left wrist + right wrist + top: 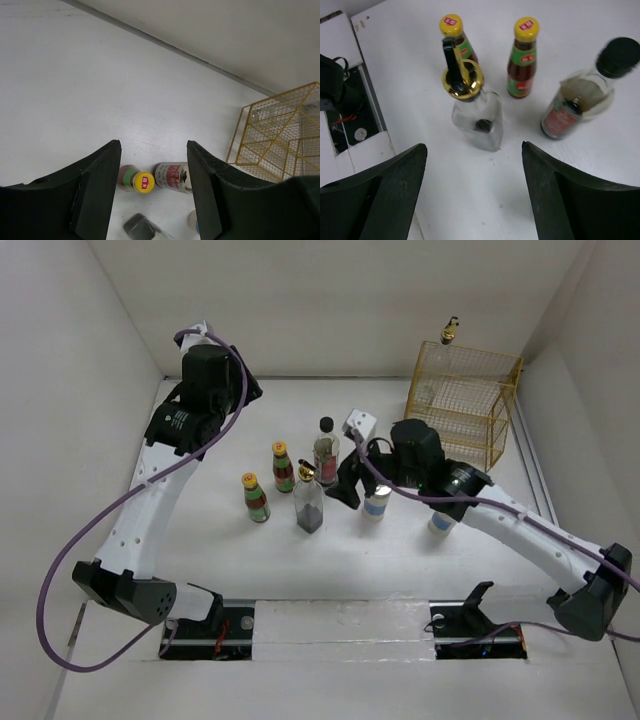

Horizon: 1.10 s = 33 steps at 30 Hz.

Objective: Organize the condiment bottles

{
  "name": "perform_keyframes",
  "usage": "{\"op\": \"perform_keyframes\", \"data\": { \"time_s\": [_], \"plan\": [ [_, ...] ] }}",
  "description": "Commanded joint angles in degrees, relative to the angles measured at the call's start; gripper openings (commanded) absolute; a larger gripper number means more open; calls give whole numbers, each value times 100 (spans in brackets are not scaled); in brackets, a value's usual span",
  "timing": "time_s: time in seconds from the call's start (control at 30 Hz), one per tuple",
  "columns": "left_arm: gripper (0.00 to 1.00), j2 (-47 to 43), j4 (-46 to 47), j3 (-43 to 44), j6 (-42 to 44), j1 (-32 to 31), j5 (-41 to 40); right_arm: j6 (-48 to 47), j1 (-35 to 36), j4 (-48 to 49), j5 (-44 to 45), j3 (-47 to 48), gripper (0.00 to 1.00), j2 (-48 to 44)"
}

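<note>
Take the middle glass bottle [308, 502] with the gold pourer as your mark; it stands upright on the table [330, 570]. Right of the mark and a little nearer to the arm bases, one shaker [441, 521] stands half hidden under the right arm. Between it and the mark stands the other shaker [377, 505], white with a blue band, close by the right gripper [473, 147]. The jaws of this gripper are wide apart with nothing between them (in its wrist view the mark stands in front of the fingers, not inside them).

Left of the mark, at about the same depth, you see one yellow-capped bottle [256, 497]. The other yellow-capped bottle [283, 466] is behind the mark, slightly left. Behind the mark, slightly right, stands the black-capped jar [326, 447]. Further back and left of the mark hangs the left gripper [154, 145], jaws apart, holding nothing. Farthest from the mark, back and right, is the gold wire rack [480, 390]. The second glass bottle [449, 330] stands in it, its pourer rising above the top edge.
</note>
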Motion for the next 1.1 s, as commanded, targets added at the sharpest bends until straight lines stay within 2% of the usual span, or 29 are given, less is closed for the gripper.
{"op": "perform_keyframes", "data": {
  "time_s": [0.0,0.17,0.37,0.5,0.73,0.87,0.9,0.97,1.0,1.07],
  "plan": [
    [51,-65,60,109,-2,-3,-46,-9,272,1171,-18,-77,82,239],
    [51,-232,-2,-93,-2,-3,-46,-62,641,1899,263,-15,83,688],
    [51,-232,51,-155,-2,-3,296,167,695,2858,957,-138,84,1154],
    [51,-180,104,-155,-2,-3,296,167,747,3080,800,-86,84,1505],
    [51,-180,104,-155,50,-3,296,447,852,3615,1090,-297,74,1699],
    [51,-180,104,-155,50,-3,244,448,853,3669,1195,-349,48,1752],
    [51,-180,104,-155,50,-3,244,448,853,3669,1195,-349,34,1752],
    [51,-180,104,-155,50,-3,244,500,905,3669,1335,-349,25,1752],
    [51,-180,104,-155,50,-3,244,501,906,3669,1336,-288,13,1683],
    [51,-127,104,-155,50,-3,244,501,906,3459,1336,-104,8,1507]
  ]
}}
